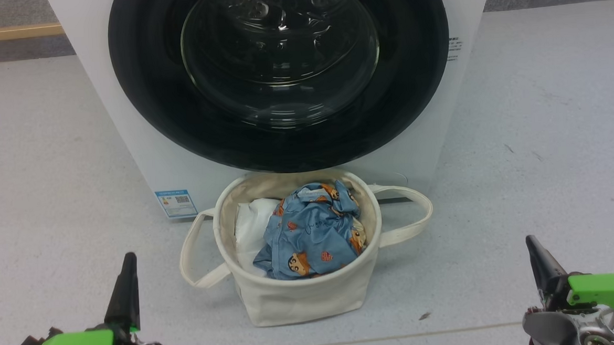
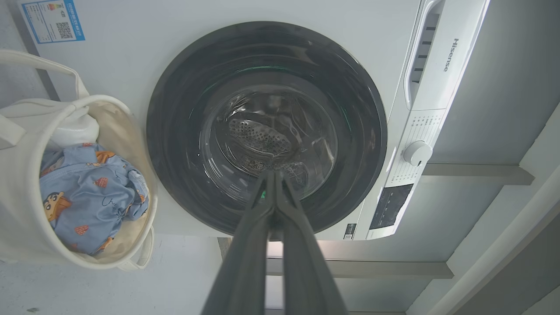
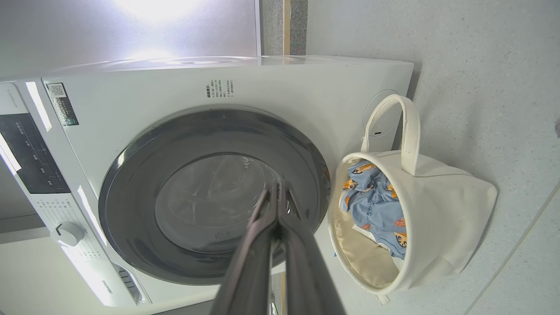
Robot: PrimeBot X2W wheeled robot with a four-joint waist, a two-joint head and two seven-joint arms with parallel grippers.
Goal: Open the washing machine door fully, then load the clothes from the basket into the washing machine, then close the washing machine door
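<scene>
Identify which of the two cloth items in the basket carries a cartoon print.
The light-blue garment, dotted with orange-and-brown figures; the white cloth beside it in the basket is plain.

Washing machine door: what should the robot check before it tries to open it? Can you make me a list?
1. Door open for loading: not ok, it is shut flat against the washing machine.
2. Left gripper free: ok, shut, holding nothing, away from the door.
3. Right gripper free: ok, shut, holding nothing.
4. Clothes ready: ok, the blue clothes lie in the basket beside a white cloth.
5. Basket out of the door's swing: cannot tell, it stands close in front, just below the door.
6. Place to grab the door: cannot tell, no handle is visible.
</scene>
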